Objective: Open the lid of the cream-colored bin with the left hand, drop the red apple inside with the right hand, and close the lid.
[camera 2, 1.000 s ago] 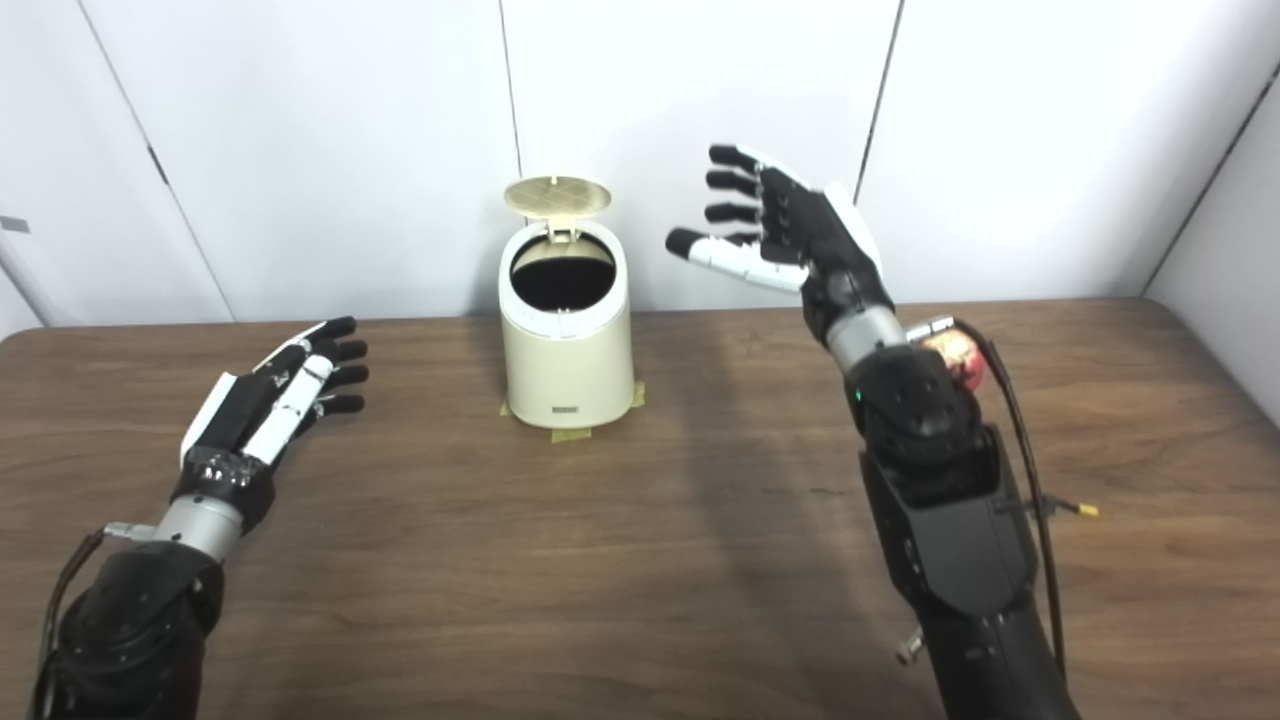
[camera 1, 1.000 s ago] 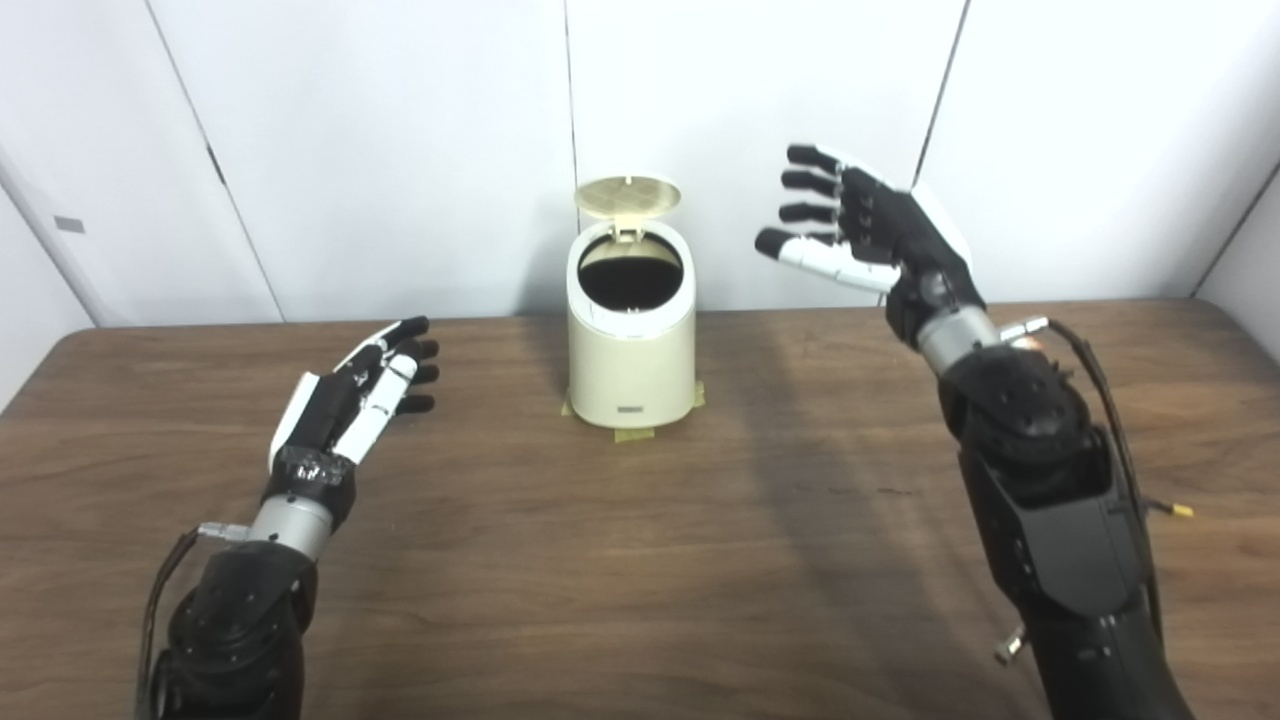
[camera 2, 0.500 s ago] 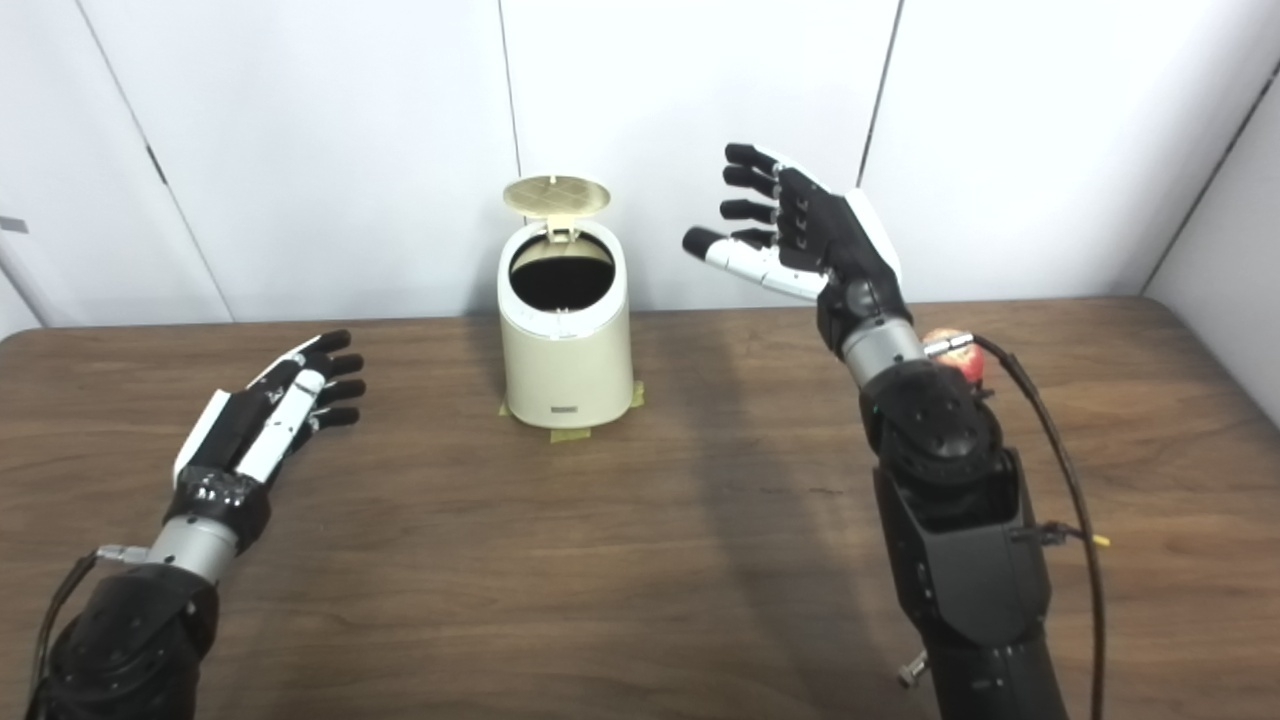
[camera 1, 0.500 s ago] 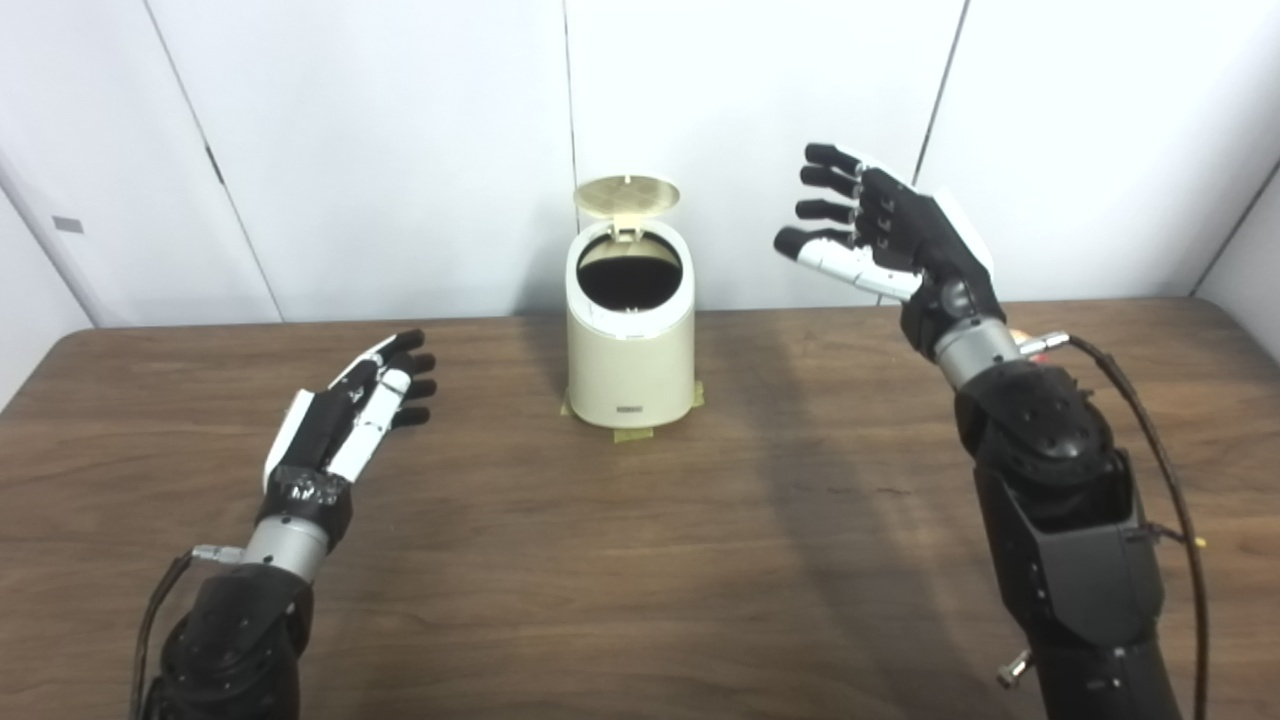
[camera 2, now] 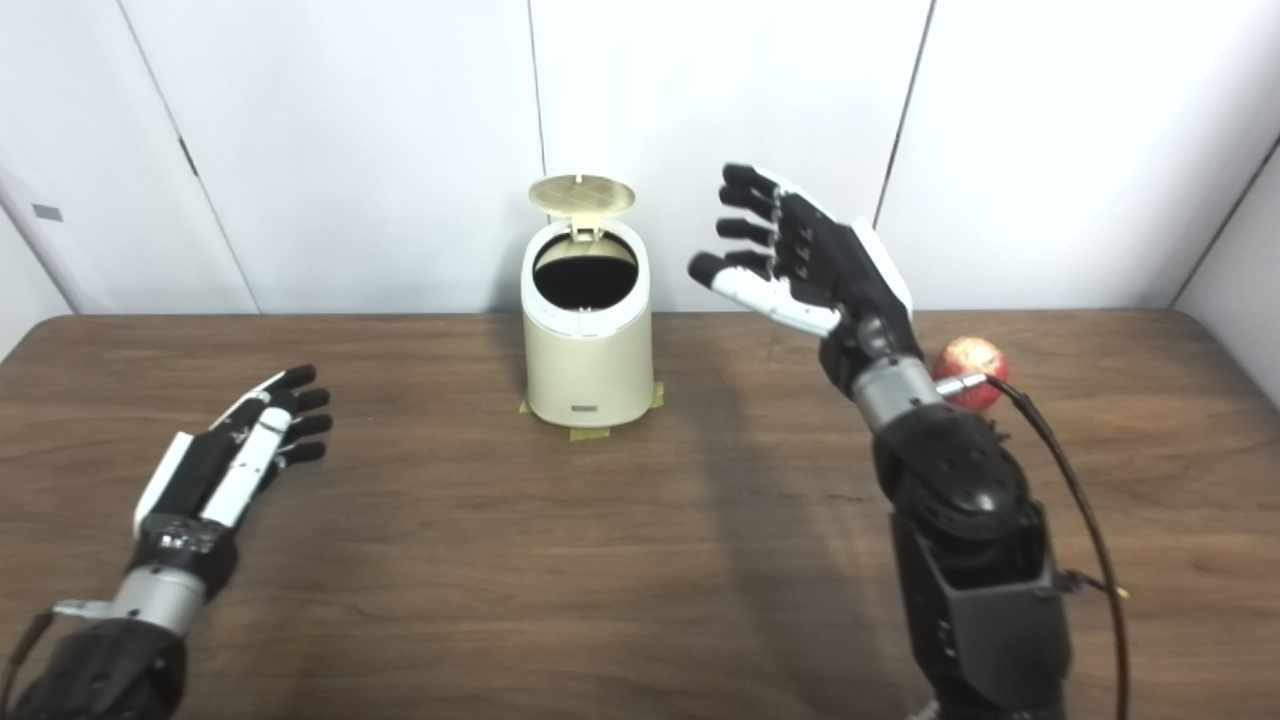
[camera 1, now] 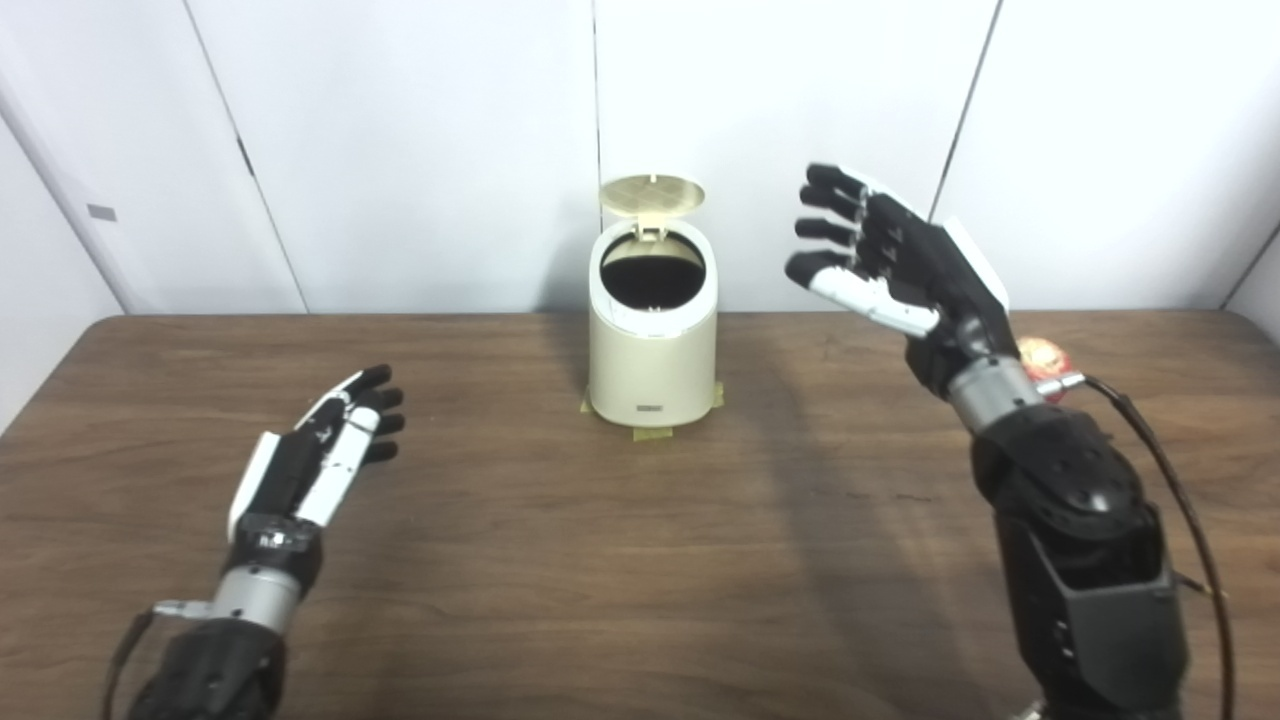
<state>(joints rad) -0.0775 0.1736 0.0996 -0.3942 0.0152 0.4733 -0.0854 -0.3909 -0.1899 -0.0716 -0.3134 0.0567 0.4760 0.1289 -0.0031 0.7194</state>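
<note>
Apple (camera 2: 968, 357) right of bin (camera 2: 588, 340)

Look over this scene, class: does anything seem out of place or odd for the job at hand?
Yes. The bin stands with its lid up, yet the apple lies on the table, behind the right arm. The right hand hangs open and empty in the air; the left hand is open too.

Dark wood table (camera 1: 560, 560); white panelled wall (camera 1: 400, 150) behind; yellowish tape (camera 2: 585, 433) on tabletop.
</note>
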